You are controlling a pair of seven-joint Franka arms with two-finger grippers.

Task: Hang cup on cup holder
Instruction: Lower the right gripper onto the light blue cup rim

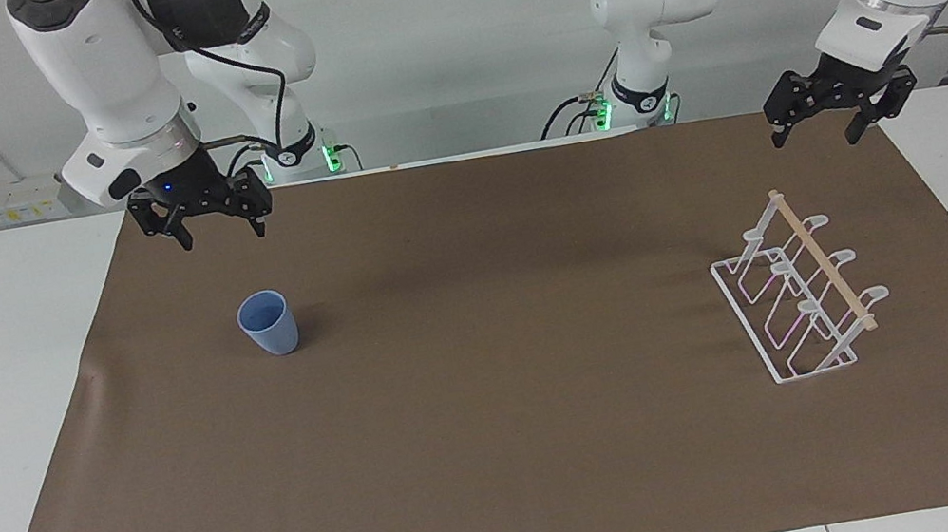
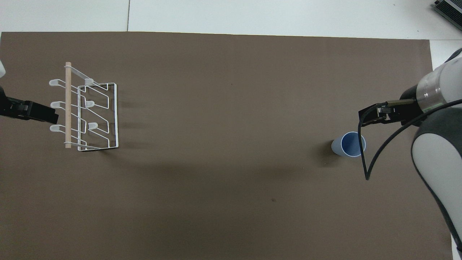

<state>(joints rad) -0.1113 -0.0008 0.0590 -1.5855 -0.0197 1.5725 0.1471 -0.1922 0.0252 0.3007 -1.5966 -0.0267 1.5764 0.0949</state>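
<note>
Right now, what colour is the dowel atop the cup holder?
Light natural wood; the dowel shows best overhead, above the white wire cup holder.

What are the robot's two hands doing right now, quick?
Left end effector: open, holding nothing, up over the mat near the cup holder.
Right end effector: open, holding nothing, above the cup.

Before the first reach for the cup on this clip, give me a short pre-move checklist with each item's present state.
1. Cup upright, mouth up, on the brown mat: ok.
2. Cup free of any grip: ok.
3. Right claw open, raised over the mat near the cup: ok.
4. Left claw open and waiting, up by the cup holder: ok.
5. Cup holder standing, prongs bare: ok.
6. Mat between cup and cup holder free of other things: ok.
</note>
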